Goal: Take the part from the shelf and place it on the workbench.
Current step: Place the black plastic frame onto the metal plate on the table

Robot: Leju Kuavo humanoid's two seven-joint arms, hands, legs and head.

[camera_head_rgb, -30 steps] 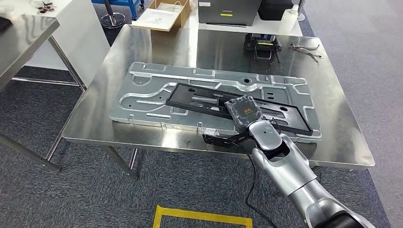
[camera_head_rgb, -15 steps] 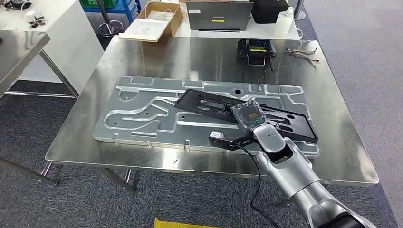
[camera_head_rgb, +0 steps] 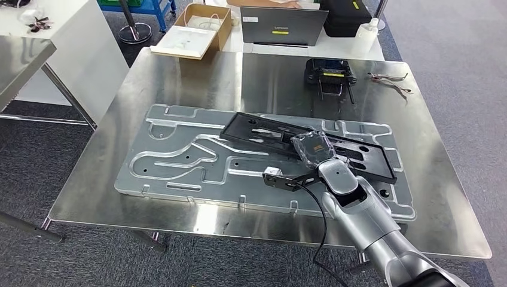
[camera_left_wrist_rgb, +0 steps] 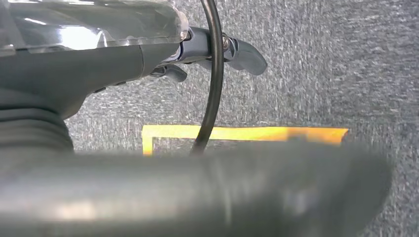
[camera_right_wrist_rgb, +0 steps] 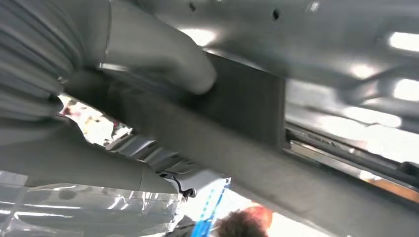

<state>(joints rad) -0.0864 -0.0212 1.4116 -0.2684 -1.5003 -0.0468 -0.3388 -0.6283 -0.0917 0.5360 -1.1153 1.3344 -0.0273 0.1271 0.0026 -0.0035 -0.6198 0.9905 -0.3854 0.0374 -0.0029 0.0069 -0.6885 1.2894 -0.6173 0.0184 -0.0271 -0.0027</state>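
A long black frame part [camera_head_rgb: 263, 133] lies slanted over a large silver embossed plate [camera_head_rgb: 179, 161] on the steel workbench [camera_head_rgb: 179, 78]. My right hand [camera_head_rgb: 312, 149], wrapped in clear plastic, is letting go of the part near its middle. In the right wrist view the thumb [camera_right_wrist_rgb: 163, 54] is over the black part [camera_right_wrist_rgb: 247, 108], with the silver plate [camera_right_wrist_rgb: 346, 44] close behind it. My left hand [camera_left_wrist_rgb: 99, 64] hangs over grey carpet with nothing in it, and a black cable crosses in front of its fingers [camera_left_wrist_rgb: 242, 52].
At the bench's far edge stand a cardboard box [camera_head_rgb: 194, 33], a laptop [camera_head_rgb: 284, 25], a black device [camera_head_rgb: 327, 73] and loose cables [camera_head_rgb: 388, 81]. A second steel table [camera_head_rgb: 24, 57] is at the left. Yellow tape [camera_left_wrist_rgb: 242, 133] marks the floor. A person's head [camera_right_wrist_rgb: 242, 224] is nearby.
The whole picture has shifted, so the camera moved and the bench looks nearer. My right hand is now letting go of the black part over the silver plate, a little farther in from the front edge.
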